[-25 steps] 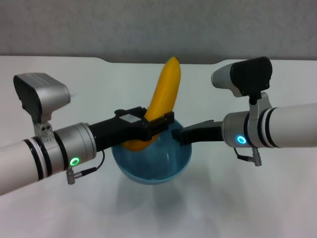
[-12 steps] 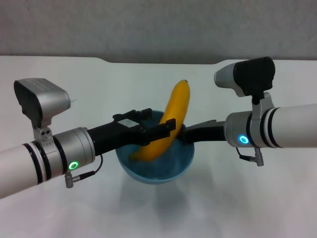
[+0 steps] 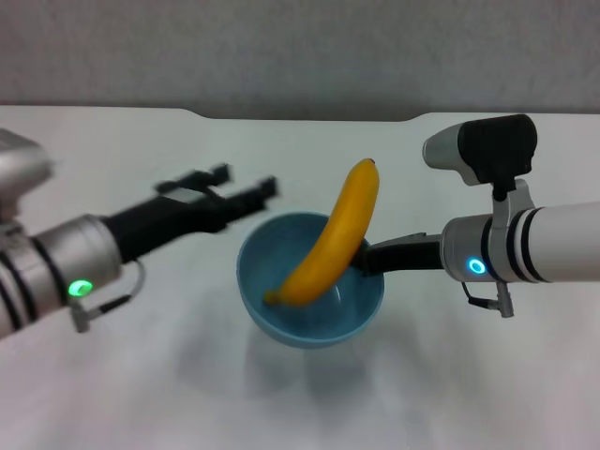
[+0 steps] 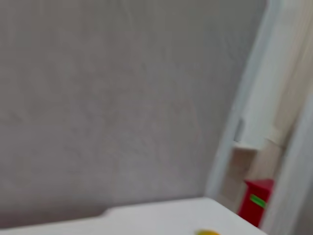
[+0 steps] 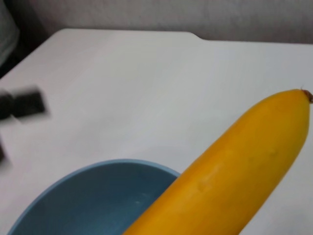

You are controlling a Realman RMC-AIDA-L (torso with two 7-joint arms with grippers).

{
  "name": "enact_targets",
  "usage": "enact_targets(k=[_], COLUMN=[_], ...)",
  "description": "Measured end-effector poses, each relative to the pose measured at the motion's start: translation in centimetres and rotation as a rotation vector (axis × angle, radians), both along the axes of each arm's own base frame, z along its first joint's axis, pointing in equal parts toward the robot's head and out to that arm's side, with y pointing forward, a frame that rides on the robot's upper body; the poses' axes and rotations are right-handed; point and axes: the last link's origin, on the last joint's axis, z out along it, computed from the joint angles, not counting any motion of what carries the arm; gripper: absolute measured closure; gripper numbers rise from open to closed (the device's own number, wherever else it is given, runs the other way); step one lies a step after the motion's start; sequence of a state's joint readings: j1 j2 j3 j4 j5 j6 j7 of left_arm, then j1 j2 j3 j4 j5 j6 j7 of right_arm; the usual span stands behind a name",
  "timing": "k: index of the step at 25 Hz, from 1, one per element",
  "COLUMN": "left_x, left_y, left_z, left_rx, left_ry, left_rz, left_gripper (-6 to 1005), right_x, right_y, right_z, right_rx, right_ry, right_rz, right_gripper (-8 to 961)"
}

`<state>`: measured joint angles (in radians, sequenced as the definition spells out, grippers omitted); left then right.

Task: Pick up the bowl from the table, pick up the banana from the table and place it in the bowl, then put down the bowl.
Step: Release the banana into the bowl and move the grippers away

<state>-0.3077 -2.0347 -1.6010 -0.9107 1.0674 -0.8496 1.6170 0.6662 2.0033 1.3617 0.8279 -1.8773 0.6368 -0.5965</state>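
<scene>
The light blue bowl [image 3: 309, 314] hangs a little above the white table [image 3: 141, 384], casting a shadow on it. The yellow banana [image 3: 328, 248] lies in the bowl, its lower end on the inside and its upper end leaning over the right rim. My right gripper [image 3: 367, 258] is shut on the bowl's right rim, partly hidden by the banana. My left gripper [image 3: 246, 183] is open and empty, up and to the left of the bowl. The right wrist view shows the banana [image 5: 234, 166] over the bowl [image 5: 88, 200].
A grey wall runs behind the table, whose far edge has a shallow notch [image 3: 300, 117]. The left wrist view shows the wall, the table's far edge and a red object [image 4: 257, 200] off to the side.
My left gripper let go of the banana, opened and pulled back to the left. The banana dropped lower into the bowl and leans on its right rim. The bowl shifted slightly right.
</scene>
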Motion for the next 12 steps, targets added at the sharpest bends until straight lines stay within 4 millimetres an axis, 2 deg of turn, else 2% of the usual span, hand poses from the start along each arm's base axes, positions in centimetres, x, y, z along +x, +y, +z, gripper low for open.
enact_targets(k=[6, 12], left_x=[-3.8, -7.5], left_y=[0.3, -0.5], left_z=[4.1, 6.2], left_rx=[0.164, 0.273], left_ry=[0.017, 0.056], left_rz=[0.096, 0.191], left_gripper=[103, 105], right_x=[-0.7, -0.6], right_y=[0.8, 2.7], right_z=[0.0, 0.6], right_rx=[-0.053, -0.086], right_ry=[-0.014, -0.092], right_rz=[-0.012, -0.044], right_gripper=[921, 922])
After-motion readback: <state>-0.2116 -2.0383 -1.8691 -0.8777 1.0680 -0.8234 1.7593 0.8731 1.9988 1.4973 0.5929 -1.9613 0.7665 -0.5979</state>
